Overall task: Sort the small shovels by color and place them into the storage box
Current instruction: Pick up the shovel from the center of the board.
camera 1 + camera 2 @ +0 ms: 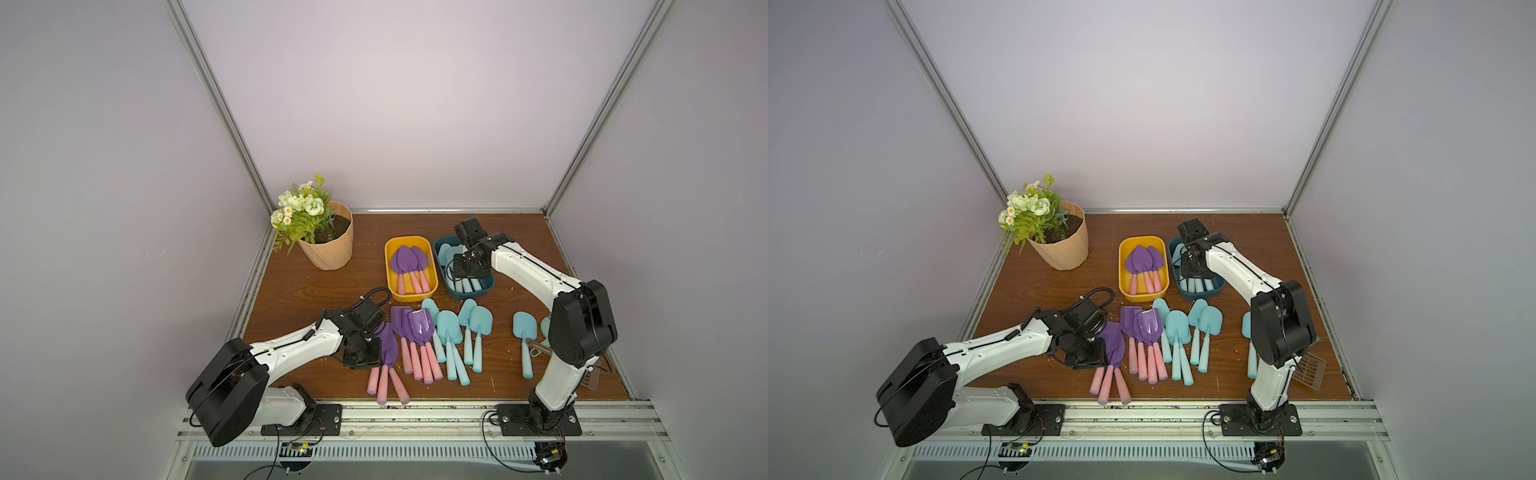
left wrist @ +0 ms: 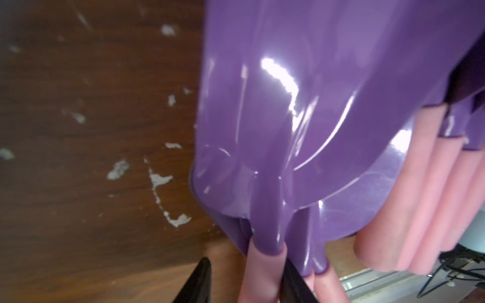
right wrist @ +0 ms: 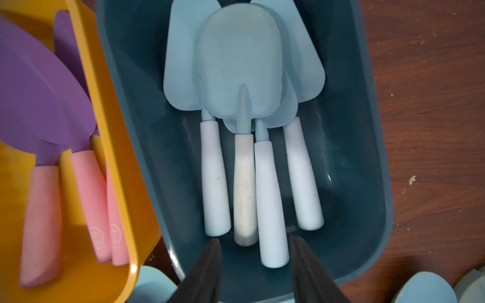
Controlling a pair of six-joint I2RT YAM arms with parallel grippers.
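Robot lab booth: aluminium frame (image 1: pixel 220 104), blank walls (image 1: pixel 395 104), bolted arms (image 1: pixel 291 349).

My left arm (image 1: pixel 291 347) and right arm (image 1: pixel 528 270) wear smooth white moulded shells, dotted with small dark screw holes, and a thin black cable runs along each. Bulky black joint housings (image 1: pixel 226 390) with rounded corners break up the white. A coiled black cord (image 1: pixel 375 290) loops out beside my left wrist block. My black base plates (image 1: pixel 305 417) carry small screws. My fingers (image 3: pixel 203 272) are matte black wedges, tapering to narrow tips.
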